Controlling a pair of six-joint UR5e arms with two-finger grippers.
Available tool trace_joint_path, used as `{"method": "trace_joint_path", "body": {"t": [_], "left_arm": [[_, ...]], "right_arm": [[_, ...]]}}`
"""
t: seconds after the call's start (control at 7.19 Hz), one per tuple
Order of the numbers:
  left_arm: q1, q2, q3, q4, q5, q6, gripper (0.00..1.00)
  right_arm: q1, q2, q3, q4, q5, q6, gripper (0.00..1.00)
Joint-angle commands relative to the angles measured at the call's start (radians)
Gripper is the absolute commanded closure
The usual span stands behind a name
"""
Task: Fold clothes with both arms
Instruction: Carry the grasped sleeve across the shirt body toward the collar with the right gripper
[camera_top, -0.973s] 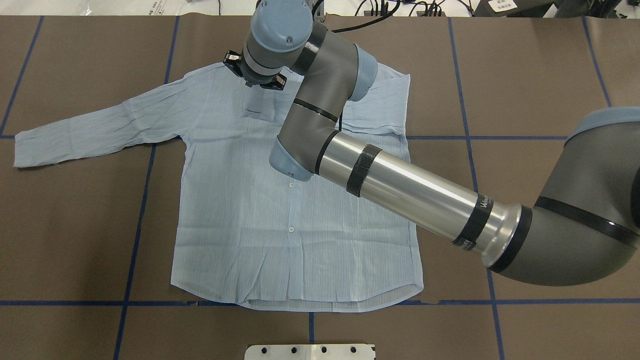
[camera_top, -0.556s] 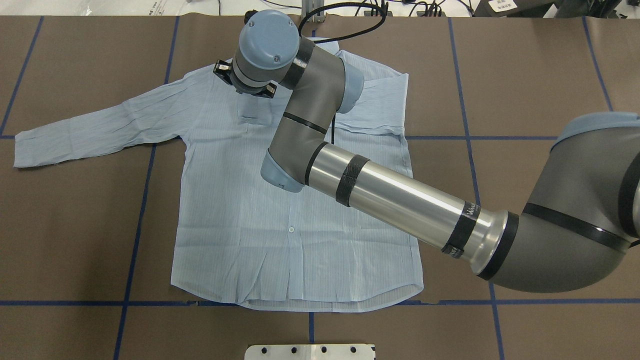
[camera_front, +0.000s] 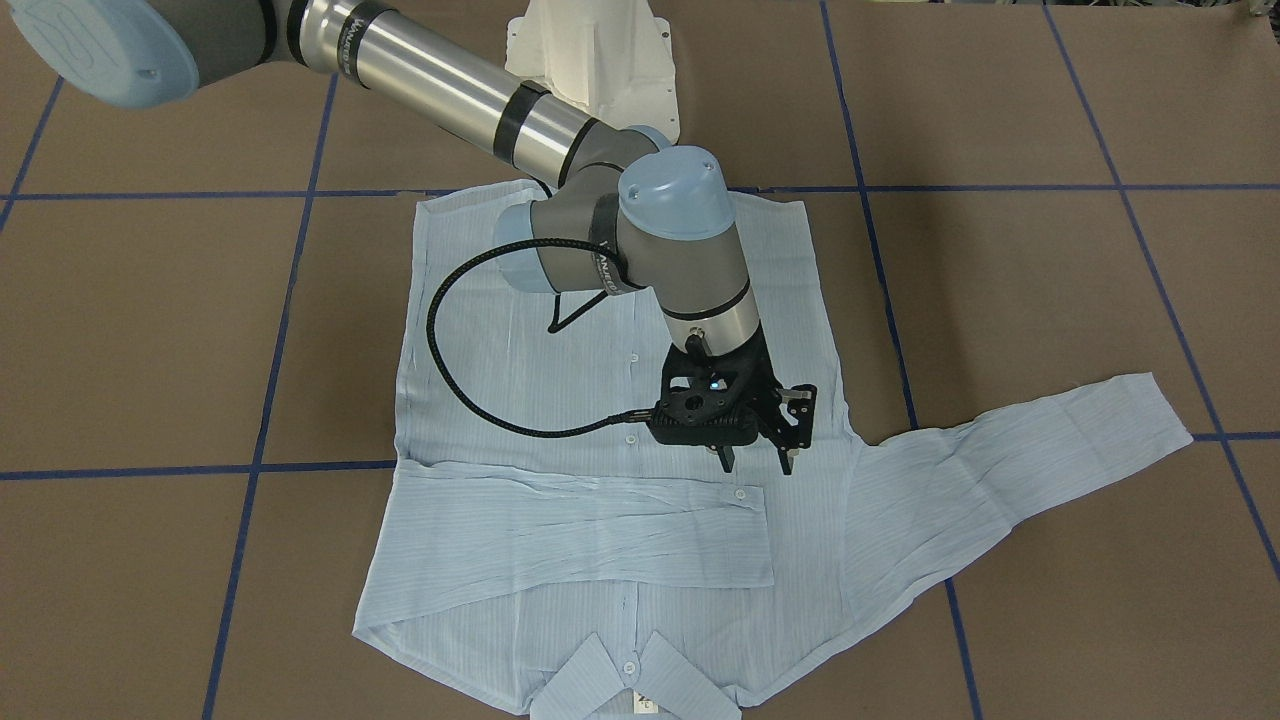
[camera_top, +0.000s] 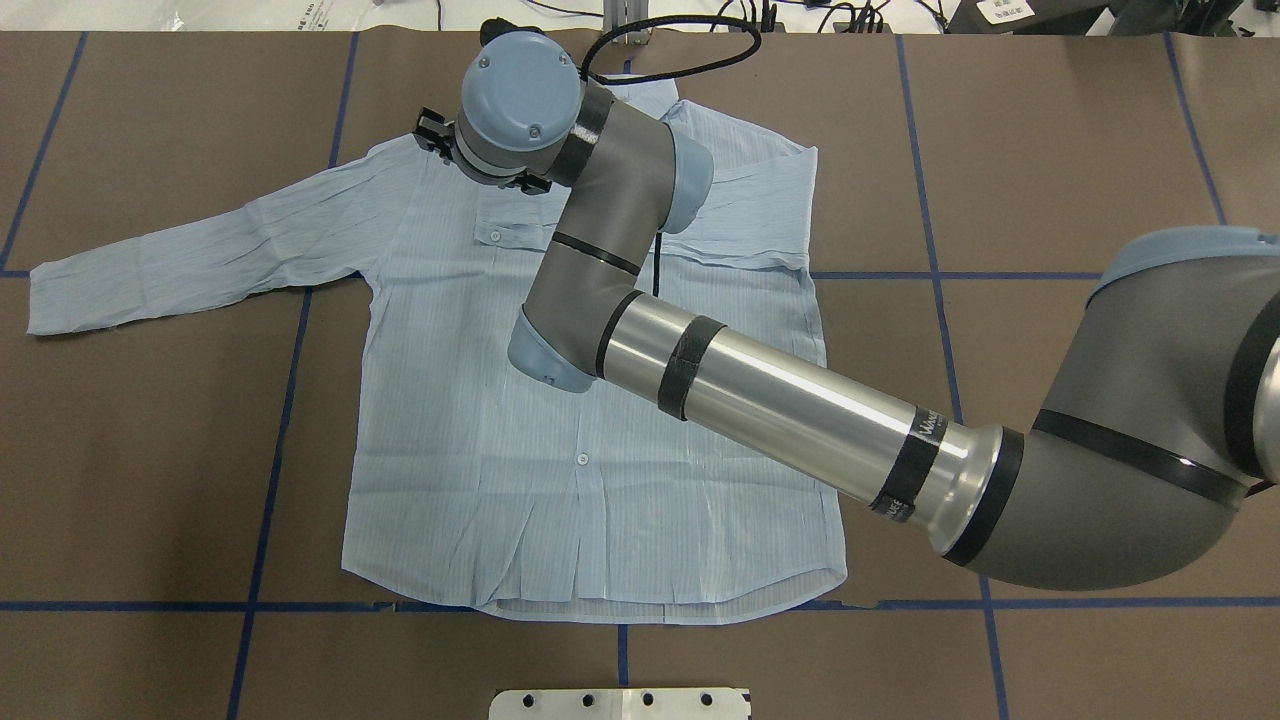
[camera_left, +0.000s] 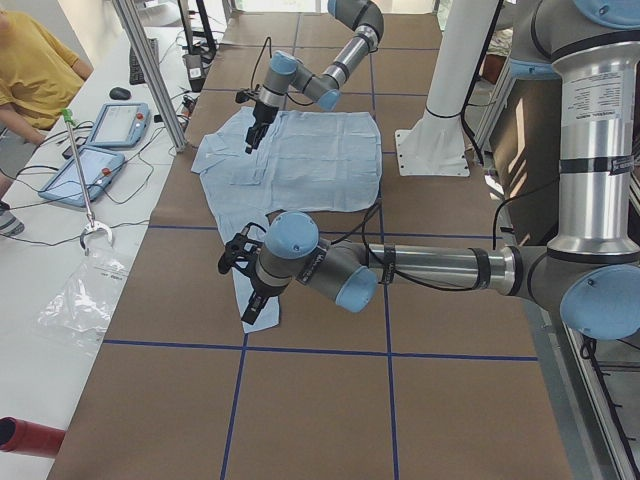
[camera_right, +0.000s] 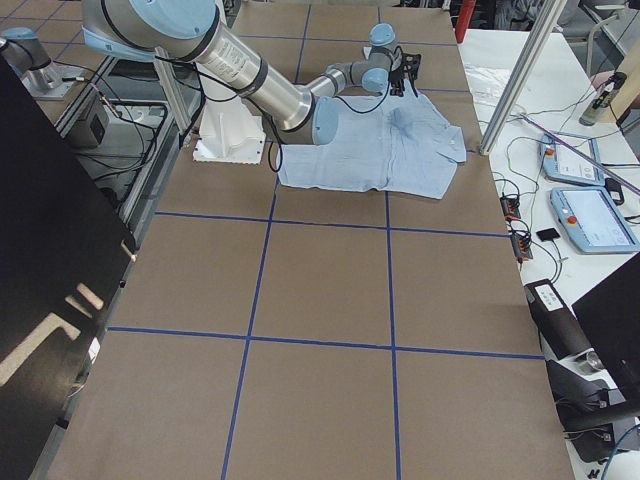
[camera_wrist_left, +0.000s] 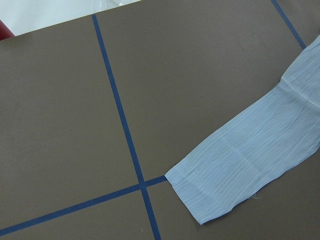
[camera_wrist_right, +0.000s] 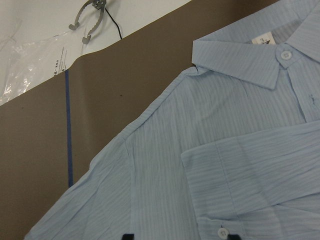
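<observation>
Your right gripper (camera_front: 757, 462) points down at a slant with its jaws apart and nothing between them. Its black fingers (camera_front: 727, 458) hang over the chest of the shirt (camera_front: 520, 370); you cannot tell whether the tips touch the cloth. Just past the fingertips, on the collar side, lies the buttoned cuff (camera_front: 738, 530) of the folded sleeve (camera_front: 560, 530), which runs from there across the chest, away from the gripper. Beyond that band are the collar (camera_front: 600, 665) and the neck tag (camera_front: 645, 706). To the gripper's other side, the outstretched sleeve (camera_front: 1050, 440) reaches out from the shoulder over the brown table covering (camera_front: 1000, 300). The shirt lies flat, front up and buttoned, among blue tape lines (camera_front: 150, 470). Behind the gripper, the right arm (camera_front: 450, 85) bends at the wrist and runs back over the hem, past the white pedestal (camera_front: 590, 50).

Your left gripper (camera_left: 238, 258) hangs high near the tip of the outstretched sleeve, well apart from the right gripper. Only the side view shows it, so you cannot tell how its jaws stand. The left arm (camera_left: 440, 268) stretches level behind it.
</observation>
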Motion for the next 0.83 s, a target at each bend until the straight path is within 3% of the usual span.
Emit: {"method": "trace_joint_path", "body": {"t": [0.0, 0.14, 0.28, 0.42, 0.56, 0.7], "left_arm": [[0.003, -0.036, 0.087, -0.008, -0.027, -0.002, 0.00], [0.010, -0.054, 0.148, -0.052, -0.017, -0.001, 0.00], [0.013, -0.063, 0.249, -0.160, -0.015, -0.004, 0.00], [0.013, -0.110, 0.405, -0.280, -0.015, -0.008, 0.00], [0.030, -0.171, 0.484, -0.292, -0.021, -0.174, 0.00], [0.089, -0.187, 0.499, -0.304, -0.024, -0.285, 0.00]], "right_arm": [[0.000, 0.002, 0.073, -0.093, -0.011, 0.050, 0.01], [0.001, -0.101, 0.251, -0.213, -0.009, 0.046, 0.01], [0.004, -0.233, 0.440, -0.246, -0.005, 0.038, 0.01], [0.006, -0.334, 0.552, -0.282, -0.008, 0.037, 0.01], [0.012, -0.401, 0.607, -0.283, -0.011, 0.031, 0.01], [0.030, -0.442, 0.653, -0.278, -0.005, 0.028, 0.02]]}}
